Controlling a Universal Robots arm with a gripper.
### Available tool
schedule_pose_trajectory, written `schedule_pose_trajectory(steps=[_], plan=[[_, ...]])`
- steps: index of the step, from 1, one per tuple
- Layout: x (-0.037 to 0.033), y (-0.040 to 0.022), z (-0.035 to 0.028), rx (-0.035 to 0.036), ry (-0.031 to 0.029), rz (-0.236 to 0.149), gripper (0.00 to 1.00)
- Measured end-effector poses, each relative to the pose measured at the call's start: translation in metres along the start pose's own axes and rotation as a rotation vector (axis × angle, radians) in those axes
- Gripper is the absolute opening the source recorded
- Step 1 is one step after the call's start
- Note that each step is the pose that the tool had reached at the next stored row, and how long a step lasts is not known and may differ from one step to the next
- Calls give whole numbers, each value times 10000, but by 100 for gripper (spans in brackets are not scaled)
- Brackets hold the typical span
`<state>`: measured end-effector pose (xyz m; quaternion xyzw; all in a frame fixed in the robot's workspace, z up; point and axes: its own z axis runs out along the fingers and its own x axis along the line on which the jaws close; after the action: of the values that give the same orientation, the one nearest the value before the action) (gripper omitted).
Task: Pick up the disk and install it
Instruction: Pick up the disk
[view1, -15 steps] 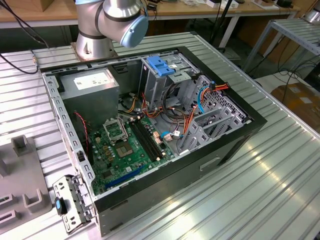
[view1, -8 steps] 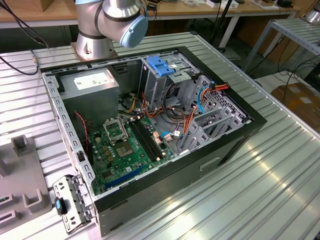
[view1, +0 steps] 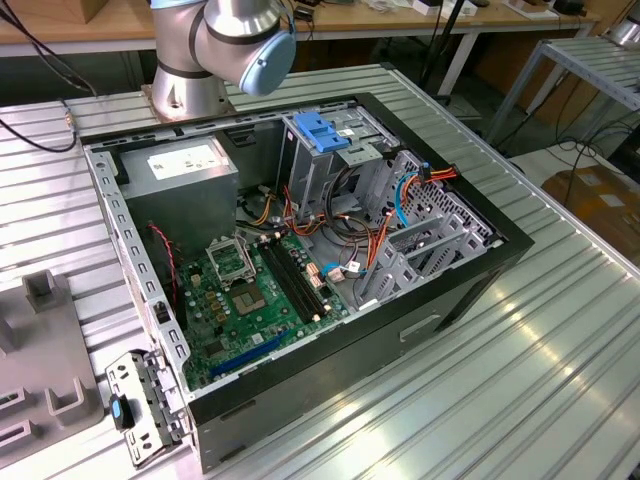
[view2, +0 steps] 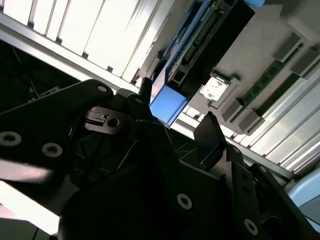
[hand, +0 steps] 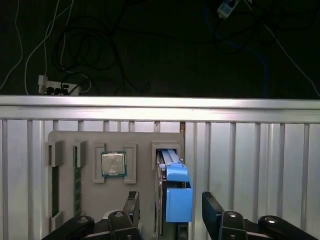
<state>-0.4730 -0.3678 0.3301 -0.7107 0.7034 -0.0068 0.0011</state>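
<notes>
The disk (hand: 178, 202) stands on its edge in a slot of a grey holder tray (hand: 70, 142), its blue side rail facing the camera. My gripper (hand: 172, 214) is open and straddles that blue rail, one black finger on each side with a small gap to the disk. In the second wrist view the same blue rail of the disk (view2: 167, 104) sits between the two fingers of the gripper (view2: 177, 116), with the disk's dark body running away behind it.
The open computer case (view1: 480, 290) lies on the ribbed metal table, holding a metal drive cage with a blue handle (view1: 320, 135) and a grey power supply box (view1: 180, 175). The holder tray also carries a processor chip (hand: 113, 164) and memory sticks (hand: 55, 185). The table's edge rail (hand: 160, 102) runs beyond the tray.
</notes>
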Motion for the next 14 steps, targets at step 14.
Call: schedule_pose_trajectory(steps=[14], plan=[[-2, 13, 212, 0, -59, 1, 60]])
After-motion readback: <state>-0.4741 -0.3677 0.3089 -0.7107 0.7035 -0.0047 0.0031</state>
